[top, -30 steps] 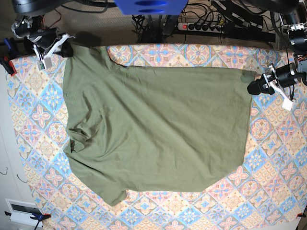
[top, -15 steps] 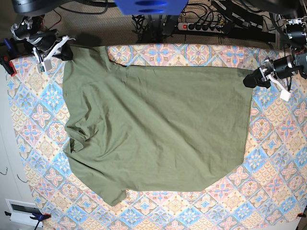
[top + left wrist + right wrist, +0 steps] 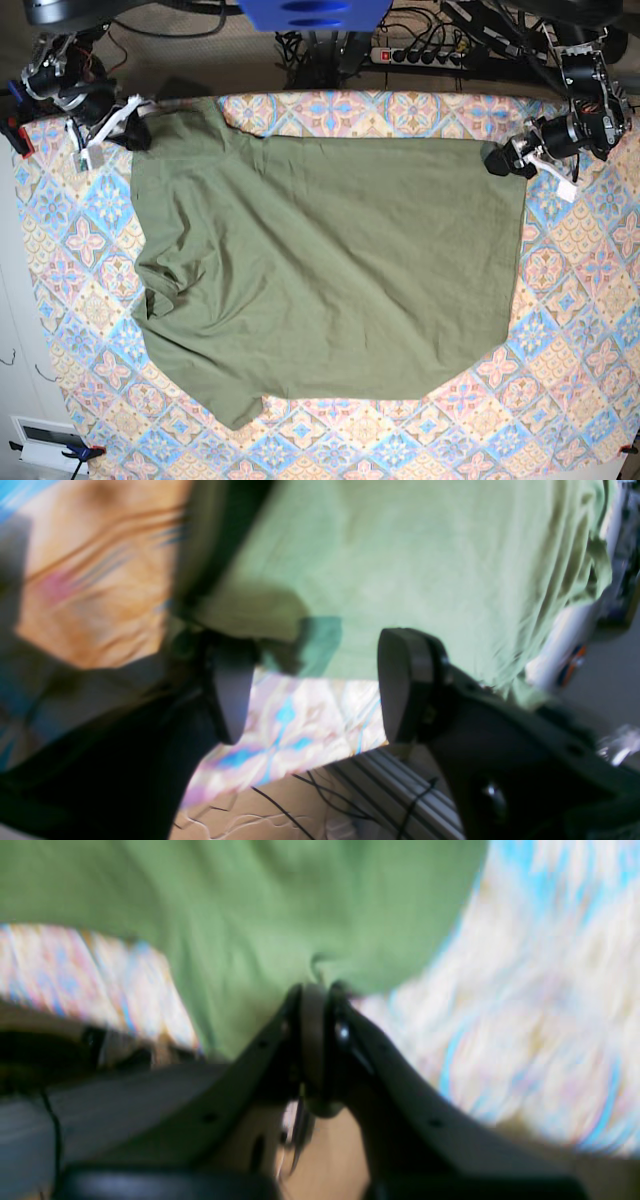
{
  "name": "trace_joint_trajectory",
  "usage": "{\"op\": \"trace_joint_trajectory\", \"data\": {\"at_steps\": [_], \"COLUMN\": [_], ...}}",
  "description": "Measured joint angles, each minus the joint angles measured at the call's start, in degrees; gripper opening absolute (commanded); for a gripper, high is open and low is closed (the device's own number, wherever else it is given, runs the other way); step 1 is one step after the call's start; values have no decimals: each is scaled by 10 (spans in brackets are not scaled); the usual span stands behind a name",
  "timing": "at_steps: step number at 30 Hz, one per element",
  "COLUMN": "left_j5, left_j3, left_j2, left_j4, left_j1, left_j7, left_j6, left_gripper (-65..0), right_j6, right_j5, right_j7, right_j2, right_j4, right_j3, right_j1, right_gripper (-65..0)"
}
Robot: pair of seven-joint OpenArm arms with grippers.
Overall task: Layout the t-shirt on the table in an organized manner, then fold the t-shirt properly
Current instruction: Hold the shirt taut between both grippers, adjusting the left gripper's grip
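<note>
The olive-green t-shirt (image 3: 330,270) lies spread over the patterned table (image 3: 580,330), with a rumpled sleeve at its left edge. My right gripper (image 3: 138,135) sits at the shirt's far left corner. In the right wrist view the right gripper (image 3: 315,990) is shut on a pinch of the t-shirt (image 3: 225,915). My left gripper (image 3: 495,160) hovers at the shirt's far right corner. In the left wrist view the left gripper (image 3: 310,650) is open, with the t-shirt's edge showing between its fingertips.
The table's far edge runs right behind both grippers. Past it lie a power strip (image 3: 425,55) and cables on the floor. A blue part (image 3: 315,12) hangs at top centre. A clamp (image 3: 18,135) grips the table's left edge, and a white box (image 3: 45,440) stands at the bottom left.
The left gripper has opened, moved in to the shirt's far right corner, and shifted up and left in the base view. The right gripper stays shut on its corner, nudged slightly down in the base view.
</note>
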Motion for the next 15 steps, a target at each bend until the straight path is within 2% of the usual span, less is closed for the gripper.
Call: {"op": "trace_joint_trajectory", "data": {"at_steps": [4, 9, 15], "left_j5": [6, 9, 45], "left_j3": [-1, -2, -8], "left_j2": [6, 12, 25], "left_j4": [1, 1, 5], "left_j1": [1, 2, 17], "left_j7": [-5, -8, -30], "left_j6": [-4, -4, -8], "left_gripper": [-275, -280, -415], "right_j6": [0, 0, 0], "right_j5": [-6, -4, -5], "right_j7": [-19, -10, -11], "right_j2": [-3, -1, -1], "right_j4": [0, 0, 0], "right_j3": [1, 1, 1], "right_j1": [-10, -4, -6], "right_gripper": [-647, -647, -647]}}
